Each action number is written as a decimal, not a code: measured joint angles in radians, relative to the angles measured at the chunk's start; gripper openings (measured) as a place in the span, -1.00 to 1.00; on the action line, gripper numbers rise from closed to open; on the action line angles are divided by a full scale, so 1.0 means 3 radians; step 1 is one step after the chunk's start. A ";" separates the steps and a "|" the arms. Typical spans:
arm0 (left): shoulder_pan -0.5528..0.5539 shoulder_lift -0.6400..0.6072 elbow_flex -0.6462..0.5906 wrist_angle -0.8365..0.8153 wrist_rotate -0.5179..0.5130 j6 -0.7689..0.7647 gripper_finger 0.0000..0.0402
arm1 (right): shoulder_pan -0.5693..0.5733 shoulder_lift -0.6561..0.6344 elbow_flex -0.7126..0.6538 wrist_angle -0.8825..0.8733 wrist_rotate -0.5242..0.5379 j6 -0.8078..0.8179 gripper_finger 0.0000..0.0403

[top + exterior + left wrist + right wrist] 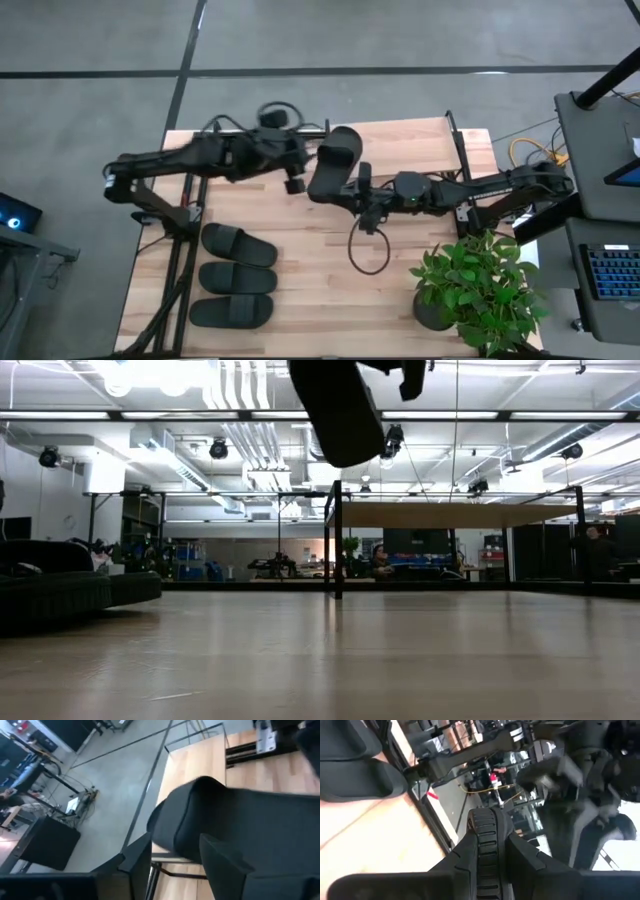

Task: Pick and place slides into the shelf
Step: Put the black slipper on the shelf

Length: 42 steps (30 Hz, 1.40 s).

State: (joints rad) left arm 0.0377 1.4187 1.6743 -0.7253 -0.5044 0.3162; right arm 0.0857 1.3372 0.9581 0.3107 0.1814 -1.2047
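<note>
slide — in right gripper

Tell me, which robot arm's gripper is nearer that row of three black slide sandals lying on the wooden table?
Left. The left gripper hangs just up-table of the three black slide sandals. The right gripper is farther right, gripping a fourth black slide in mid-air.

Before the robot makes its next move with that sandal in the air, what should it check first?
1. Right gripper jaws shut on the lifted slide: ok.
2. Left gripper jaws apart: ok.
3. Left gripper clear of the slide: cannot tell.
4. Slide raised well off the table: ok.
5. Space under the shelf plank open: ok.
6. Three other slides lie apart from both arms: ok.
</note>
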 joint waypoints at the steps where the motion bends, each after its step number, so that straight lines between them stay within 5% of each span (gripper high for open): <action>1: -0.0018 -0.0069 -0.0037 -0.0028 0.0060 -0.0021 -0.23 | 0.0016 -0.0046 -0.0001 -0.0002 0.0011 0.0009 -0.68; 6: -0.0128 -0.0550 -0.0586 0.0408 0.0526 0.0188 -0.23 | 0.0094 -0.0385 -0.0017 -0.0007 -0.0051 0.0121 -0.68; 15: -0.0176 -0.1256 -0.2375 0.2873 0.0607 0.1503 -0.23 | 0.0122 -0.0976 -0.0059 -0.0063 -0.0770 0.0696 -0.68; 20: -0.0168 -0.1271 -0.3018 0.3998 0.0619 0.1948 -0.23 | 0.0122 -0.1140 -0.0060 -0.0074 -0.1070 0.0995 -0.69; 42: 0.0135 -0.0550 -0.2988 0.4660 0.1097 0.1965 -0.23 | 0.0136 -0.1110 0.0047 0.0053 -0.1338 0.1343 -0.70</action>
State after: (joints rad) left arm 0.0781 1.2537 0.7780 0.6727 -0.1752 0.9056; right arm 0.1265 1.0042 0.9720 0.3265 -0.2199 -0.8020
